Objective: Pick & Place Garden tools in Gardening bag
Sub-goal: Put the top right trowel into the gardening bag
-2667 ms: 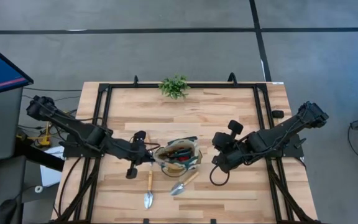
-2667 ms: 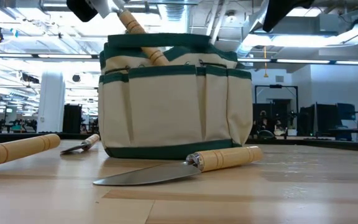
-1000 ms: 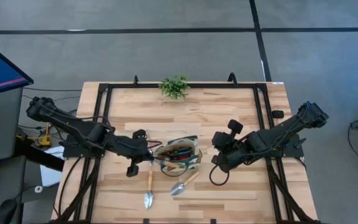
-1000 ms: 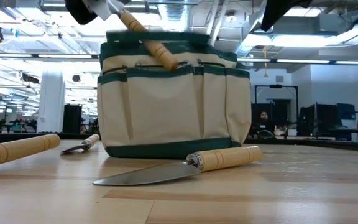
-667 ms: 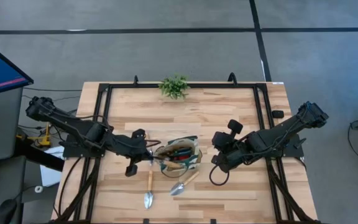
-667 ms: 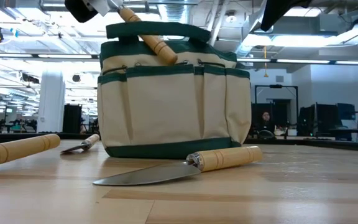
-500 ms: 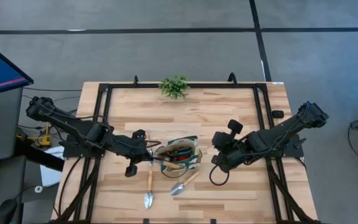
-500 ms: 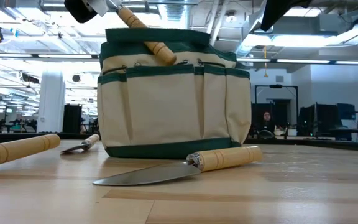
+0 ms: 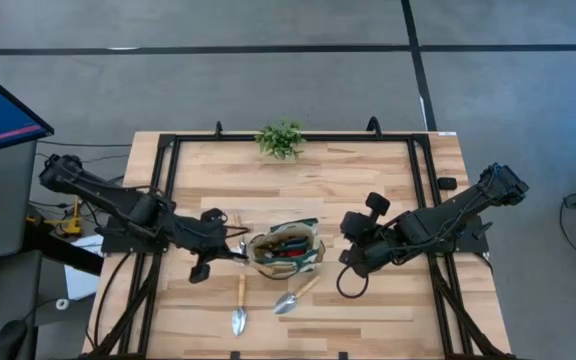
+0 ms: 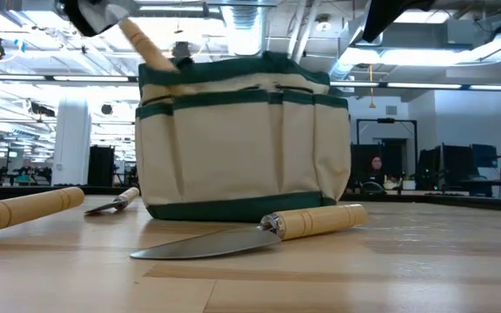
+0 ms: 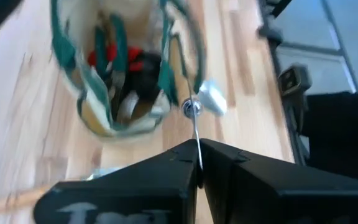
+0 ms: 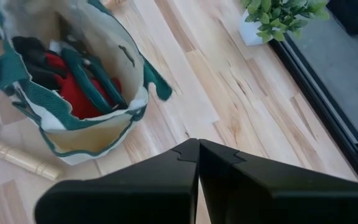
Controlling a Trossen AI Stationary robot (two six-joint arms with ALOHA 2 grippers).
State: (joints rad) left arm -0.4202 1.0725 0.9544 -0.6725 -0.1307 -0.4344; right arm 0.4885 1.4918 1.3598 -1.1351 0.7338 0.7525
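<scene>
1. At the bag's left rim: the left gripper (image 11: 197,146) is clenched on the thin metal end of a hand tool (image 10: 150,48). The wooden handle slants down from the jaws toward the mouth of the gardening bag (image 10: 242,148).
2. From the low view, the handle tip sits right at the green trim. I can't tell whether it's inside the opening or only resting against the edge.
3. Working outward, the bag stands upright mid-table. Inside it I can make out a red-and-black item (image 12: 73,81) and dark shears (image 12: 36,56).
4. My call: this is the insertion step, and the handle isn't clearly down in the bag yet. I want the tip carried over the middle of the opening, clear of the loop handles.
5. Then I'd tilt the tool steeper, lower it, and release only once the handle is well below the rim. The soft wall could fold or drag if I push sideways, so the motion should be straight down and gentle.
6. The right gripper (image 9: 353,258) hangs just beside the bag's right side, pinched shut on nothing.
7. Two trowels lie on the table in front of the bag, one (image 9: 239,305) well clear and the other (image 9: 293,297) angled toward its base. I judge the job partly done.
</scene>
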